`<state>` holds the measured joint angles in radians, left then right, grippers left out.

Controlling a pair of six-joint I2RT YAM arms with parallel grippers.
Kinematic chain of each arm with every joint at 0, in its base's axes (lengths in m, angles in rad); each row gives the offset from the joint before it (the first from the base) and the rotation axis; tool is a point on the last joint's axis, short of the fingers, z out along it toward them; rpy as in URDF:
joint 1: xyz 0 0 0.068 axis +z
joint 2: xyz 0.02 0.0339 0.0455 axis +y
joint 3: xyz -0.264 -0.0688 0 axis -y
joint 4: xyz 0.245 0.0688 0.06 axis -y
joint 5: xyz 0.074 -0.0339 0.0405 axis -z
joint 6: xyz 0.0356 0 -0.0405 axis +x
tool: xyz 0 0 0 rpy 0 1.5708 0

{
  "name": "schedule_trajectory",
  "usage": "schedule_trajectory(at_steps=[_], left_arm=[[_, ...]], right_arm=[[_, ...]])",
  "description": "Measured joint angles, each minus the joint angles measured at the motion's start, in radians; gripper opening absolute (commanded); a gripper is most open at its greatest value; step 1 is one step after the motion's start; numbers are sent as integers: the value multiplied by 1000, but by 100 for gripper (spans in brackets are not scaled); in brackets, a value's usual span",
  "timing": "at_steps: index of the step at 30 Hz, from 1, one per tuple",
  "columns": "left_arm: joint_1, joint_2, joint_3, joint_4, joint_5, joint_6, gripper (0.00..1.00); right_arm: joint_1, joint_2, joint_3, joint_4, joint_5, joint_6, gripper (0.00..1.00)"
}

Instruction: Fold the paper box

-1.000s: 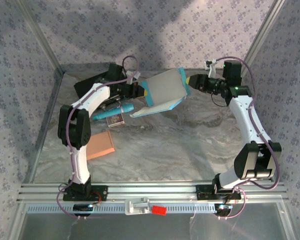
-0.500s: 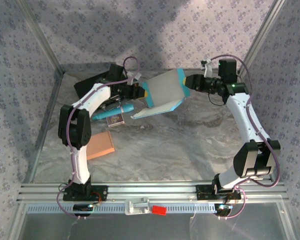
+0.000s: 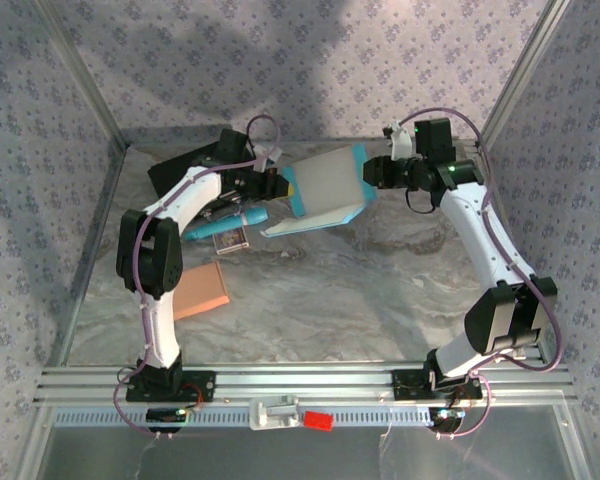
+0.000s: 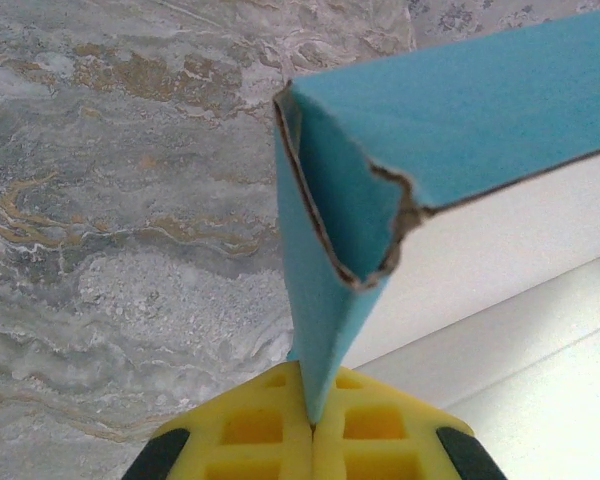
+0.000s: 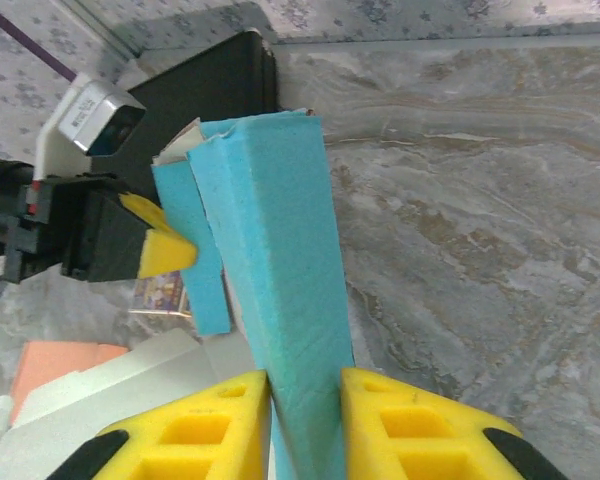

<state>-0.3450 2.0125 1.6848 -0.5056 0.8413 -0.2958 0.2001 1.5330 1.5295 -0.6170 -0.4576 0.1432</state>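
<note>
Near-left part of the table (image 3: 360, 300): orange pad (image 3: 200, 290) lying flat. Just beyond it, toward the left edge: small card (image 3: 230, 241) and a teal pen (image 3: 223, 224). Pen is touching or overlapping the card, can't tell which.

Box (image 3: 325, 188) is held up between the two grippers over the far middle of the table. It's tilted, white face toward the top camera, blue edging on both short ends. A loose flap (image 3: 305, 222) hangs off its near side toward the table; contact with the table not clear.

Left gripper (image 3: 283, 186) is on the box's left end. Wrist view: yellow pads (image 4: 250, 430) pressed together on a thin blue panel, so jaws closed, gripping the box. The panel's edge above the pads is ragged.

Right gripper (image 3: 373, 172) is on the right end. Its pads are on either side of another blue panel, not yet clamping it, with the panel standing up between them. Jaws still part open, closing on the box.

Far-left corner: flat black item (image 3: 180, 172) behind the left arm, partly covered.
</note>
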Motion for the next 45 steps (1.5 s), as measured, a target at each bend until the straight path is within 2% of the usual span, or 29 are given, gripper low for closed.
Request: schedule_trajectory(at_steps=[16, 20, 25, 29, 30, 35, 39, 45], left_arm=[[-27, -12, 16, -50, -77, 7, 0], [-49, -32, 16, -73, -117, 16, 0], [-82, -55, 24, -106, -184, 26, 0], [-116, -87, 28, -142, -261, 28, 0], [-127, -93, 34, -151, -278, 31, 0], [-185, -121, 55, -180, -380, 45, 0], [-207, -137, 55, -196, -421, 45, 0], [-207, -141, 55, -203, -443, 46, 0]], right_arm=[[113, 53, 50, -76, 337, -59, 26], [128, 68, 50, -106, 440, -67, 19], [162, 99, 77, -144, 581, -73, 17], [175, 121, 85, -171, 669, -63, 3], [175, 122, 85, -175, 684, -57, 0], [180, 122, 85, -189, 754, -37, 0], [174, 122, 85, -196, 754, -24, 0], [166, 124, 85, -197, 729, -20, 10]])
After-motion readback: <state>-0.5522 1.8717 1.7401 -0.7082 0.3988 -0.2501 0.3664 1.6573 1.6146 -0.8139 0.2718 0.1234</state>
